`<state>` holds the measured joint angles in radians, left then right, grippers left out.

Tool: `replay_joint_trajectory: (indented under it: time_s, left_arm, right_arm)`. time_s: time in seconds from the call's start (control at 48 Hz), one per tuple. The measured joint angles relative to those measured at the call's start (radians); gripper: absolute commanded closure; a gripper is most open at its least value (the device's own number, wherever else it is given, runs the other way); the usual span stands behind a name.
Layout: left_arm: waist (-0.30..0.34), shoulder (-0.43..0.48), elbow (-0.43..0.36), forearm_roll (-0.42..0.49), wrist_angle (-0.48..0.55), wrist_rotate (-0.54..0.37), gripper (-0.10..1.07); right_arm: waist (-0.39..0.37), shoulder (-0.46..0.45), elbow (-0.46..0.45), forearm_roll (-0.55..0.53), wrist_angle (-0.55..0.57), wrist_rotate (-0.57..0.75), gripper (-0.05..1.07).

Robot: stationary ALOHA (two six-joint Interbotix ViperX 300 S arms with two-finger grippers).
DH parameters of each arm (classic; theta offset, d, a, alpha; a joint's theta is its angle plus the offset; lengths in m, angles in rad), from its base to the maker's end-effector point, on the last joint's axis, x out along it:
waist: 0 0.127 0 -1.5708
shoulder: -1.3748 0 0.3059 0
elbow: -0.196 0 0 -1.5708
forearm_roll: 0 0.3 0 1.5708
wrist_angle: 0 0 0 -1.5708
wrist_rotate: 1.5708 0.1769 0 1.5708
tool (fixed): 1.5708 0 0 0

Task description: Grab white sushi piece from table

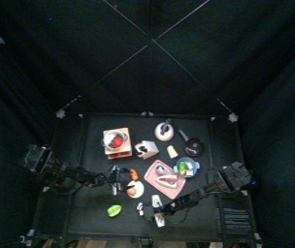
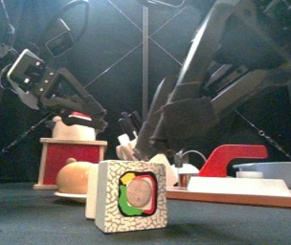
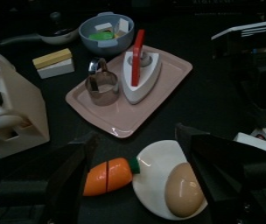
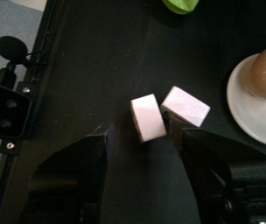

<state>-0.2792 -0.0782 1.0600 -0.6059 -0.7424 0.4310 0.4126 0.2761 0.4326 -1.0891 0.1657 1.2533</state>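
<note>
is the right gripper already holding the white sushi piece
No: in the right wrist view the right gripper stands open, with the white sushi piece standing on the table beyond its jaws.

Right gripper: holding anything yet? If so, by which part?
Nothing held. The right gripper is open above the table, with the white sushi piece standing just ahead of its jaws, untouched. The left gripper is open and empty too.

White sushi piece (image 4: pixel 145 117): small white oblong block with a printed sushi face, standing on edge on the black table (image 4: pixel 112 61), pale pinkish in the right wrist view, with a second similar white block just beside it, nearly touching at one corner. Both sit near a white plate's rim. In the top view it is probably the tiny white speck near the table's front edge (image 1: pixel 158 222), too small to be sure.
</note>
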Motion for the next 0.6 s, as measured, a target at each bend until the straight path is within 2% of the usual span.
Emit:
replay_joint_trajectory:
  time_s: [0.604]
  left_arm:
    - [0.0,0.0,0.0,0.0,0.0,0.0,-0.05]
  right_arm:
    - [-0.012,0.04,-0.018,-0.006,-0.021,0.0,0.16]
